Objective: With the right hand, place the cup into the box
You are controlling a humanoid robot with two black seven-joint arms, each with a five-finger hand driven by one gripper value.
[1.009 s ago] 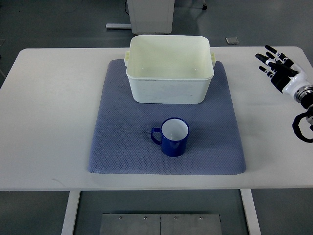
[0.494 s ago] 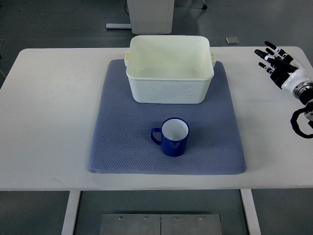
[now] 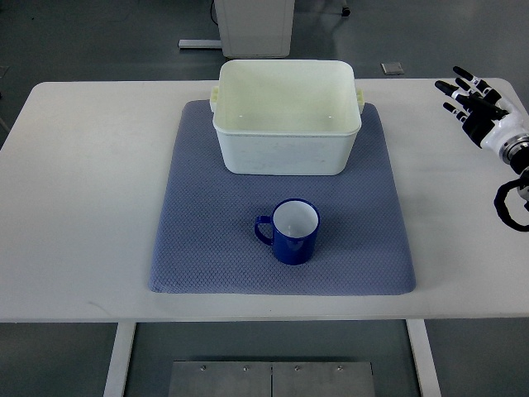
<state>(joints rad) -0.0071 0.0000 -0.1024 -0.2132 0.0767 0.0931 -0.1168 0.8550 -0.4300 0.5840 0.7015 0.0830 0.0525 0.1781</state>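
A blue cup [image 3: 291, 232] with a white inside stands upright on the blue-grey mat [image 3: 207, 207], its handle pointing left. Behind it on the mat sits the cream plastic box [image 3: 286, 117], with nothing inside. My right hand [image 3: 469, 93] hovers over the table's far right corner, fingers spread and holding nothing, well away from the cup. Its arm enters from the right edge. The left arm does not show.
The white table [image 3: 83, 190] carries only the mat, box and cup. A white cabinet base [image 3: 256, 25] stands on the floor behind the table. A small grey floor plate [image 3: 392, 68] lies behind the far right edge.
My right hand has drifted a little to the right and farther back, toward the table's far right corner. The cup and box have not moved.
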